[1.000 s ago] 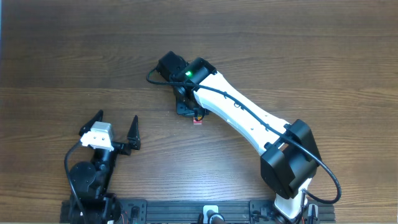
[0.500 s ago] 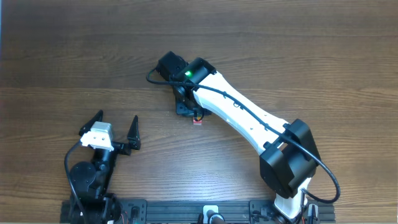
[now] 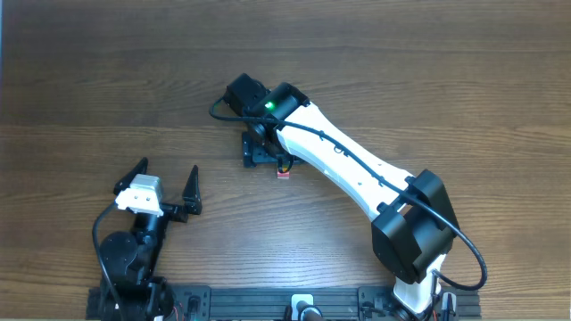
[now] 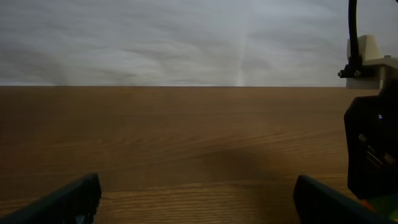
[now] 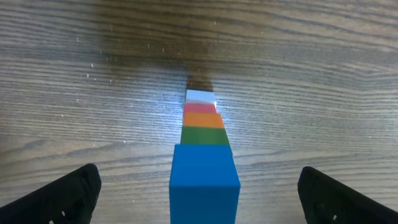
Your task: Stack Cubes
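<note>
Right wrist view: the cube stack [image 5: 204,155] is flanked by the right gripper [image 5: 200,194], fingers parted; left gripper [image 3: 163,178] fingers are spread.

Robotics lab bench, by the look of it. Wood-grain tabletop [image 3: 446,71], left arm [image 3: 134,241] and right arm [image 3: 348,165] fixed on a black mounting rail [image 3: 241,296] along the near edge. Exposed black cable [image 3: 214,111] and a lit green status LED [image 3: 270,108] on the right arm. Plain grey wall [image 4: 186,37] beyond the table's far edge. A small coloured cube stack [image 5: 202,124] sits on the bare wood.
</note>
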Robot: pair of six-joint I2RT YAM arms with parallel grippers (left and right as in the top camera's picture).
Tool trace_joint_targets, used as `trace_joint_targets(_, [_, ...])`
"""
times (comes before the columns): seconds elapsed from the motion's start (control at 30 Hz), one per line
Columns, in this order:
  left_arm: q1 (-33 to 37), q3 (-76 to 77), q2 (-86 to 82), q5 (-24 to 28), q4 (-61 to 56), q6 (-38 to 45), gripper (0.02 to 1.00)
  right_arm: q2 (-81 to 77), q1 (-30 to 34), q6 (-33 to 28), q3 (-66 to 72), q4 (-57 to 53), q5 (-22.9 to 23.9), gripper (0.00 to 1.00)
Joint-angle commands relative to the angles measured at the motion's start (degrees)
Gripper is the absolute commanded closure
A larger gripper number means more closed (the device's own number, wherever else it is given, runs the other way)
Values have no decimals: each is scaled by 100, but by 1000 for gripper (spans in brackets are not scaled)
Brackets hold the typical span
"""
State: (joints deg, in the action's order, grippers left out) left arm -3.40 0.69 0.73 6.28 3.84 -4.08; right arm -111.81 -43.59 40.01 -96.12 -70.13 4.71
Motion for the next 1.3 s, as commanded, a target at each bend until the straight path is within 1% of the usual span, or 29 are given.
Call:
trace_joint_targets(0.03, [26,-35,-35,72,0,68,18,17,188,-428,-323,52,352,7])
trace_joint_targets(0.13, [26,-35,-35,72,0,68,18,101,549,-835,-682,50,415,7])
trace_joint_targets(0.17, [26,-35,-35,72,0,68,18,149,890,-1088,-984,55,402,9])
trace_joint_targets(0.23, [26,-35,-35,72,0,68,18,208,1274,-1375,-1276,101,378,7])
trace_joint_targets(0.27, [26,-35,-35,72,0,68,18,299,1624,-1567,-1432,166,378,9])
trace_joint_targets(0.37, [26,-35,-35,72,0,68,18,592,2197,-1849,-1445,304,446,7])
trace_joint_targets(0.43, [26,-35,-35,72,0,68,20,870,2522,-2061,-1379,304,586,7])
trace_joint_targets(0.5, [26,-35,-35,72,0,68,18,1185,2660,-2103,-1182,332,905,9])
trace_joint_targets(0.53, [26,-35,-35,72,0,68,18,1440,2715,-2103,-962,391,1113,9])
trace_joint_targets(0.57, [26,-35,-35,72,0,68,18,1694,2750,-2105,-710,483,1222,7])
trace_joint_targets(0.63, [26,-35,-35,72,0,68,18,2131,2796,-2114,-232,706,1276,9])
trace_joint_targets(0.73, [26,-35,-35,72,0,68,18,2970,2898,-2249,809,1276,1270,9])
trace_joint_targets(0.8, [26,-35,-35,72,0,68,18,4026,3082,-2339,2170,1956,1226,7])
trace_joint_targets(0.9, [26,-35,-35,72,0,68,18,4929,3202,-2345,3318,2610,1163,9])
trace_joint_targets(1.03, [26,-35,-35,72,0,68,18,5949,3320,-2535,4693,3637,1143,9])
trace_joint_targets(1.13, [26,-35,-35,72,0,68,18,6614,3462,-2555,5698,4511,1145,7])
trace_joint_targets(1.23, [26,-35,-35,72,0,68,18,7154,3543,-2570,6516,5265,1143,9])
trace_joint_targets(1.3, [26,-35,-35,72,0,68,18,7453,3547,-2702,6916,5674,1139,9])
